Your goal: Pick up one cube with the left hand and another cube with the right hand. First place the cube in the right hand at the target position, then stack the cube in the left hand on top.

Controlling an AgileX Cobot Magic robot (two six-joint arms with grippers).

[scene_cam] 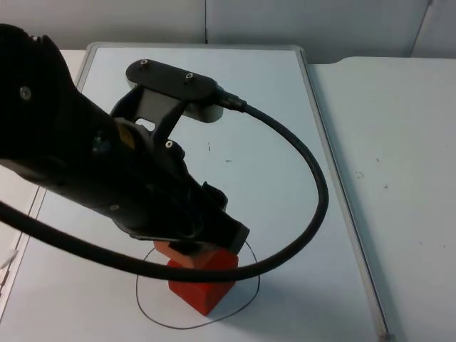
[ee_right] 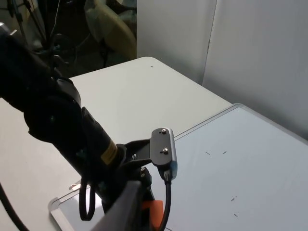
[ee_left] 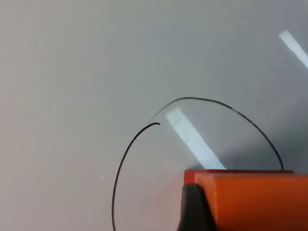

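left claw: i see it low over the near part of the whiteboard, closed around the upper cube.
upper cube: orange-red, held between the fingers; it sits on the lower cube, turned a little against it.
lower cube: orange-red, resting on the whiteboard inside the drawn circle.
drawn circle: thin black pen line, not quite joined at one point; the stack stands within it.
fingertip: in the left wrist view i see it pressed against the side of the orange block.
right claw: i cannot tell its state.
whiteboard: lies flat on the bench.
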